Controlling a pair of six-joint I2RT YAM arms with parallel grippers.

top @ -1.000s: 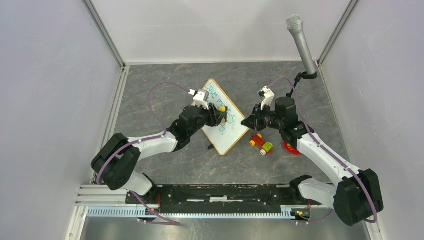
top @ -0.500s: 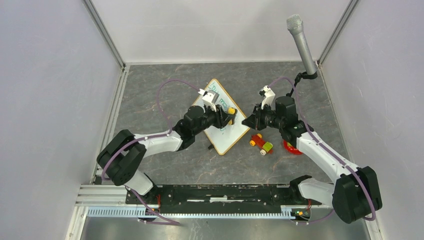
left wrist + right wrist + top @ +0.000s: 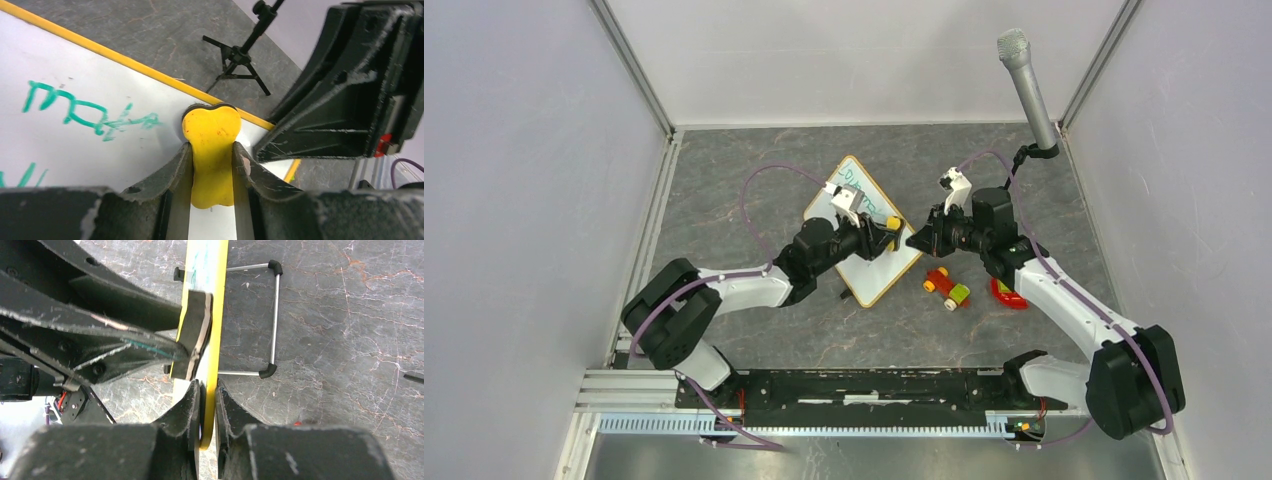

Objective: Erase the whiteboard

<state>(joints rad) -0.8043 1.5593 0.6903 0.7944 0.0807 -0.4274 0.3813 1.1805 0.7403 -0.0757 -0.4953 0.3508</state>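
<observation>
The left gripper (image 3: 212,152) is closed on the yellow eraser (image 3: 212,125), whose pad is pressed flat against the whiteboard (image 3: 75,155). The green writing (image 3: 90,111) lies leftward of its fingers (left wrist view). The right gripper (image 3: 207,392) clamps the board's frame edge just beside the eraser.

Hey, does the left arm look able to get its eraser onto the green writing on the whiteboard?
Probably yes. The left gripper holds the yellow eraser against the whiteboard, and the green writing lies just beside it with only bare board between.
</observation>
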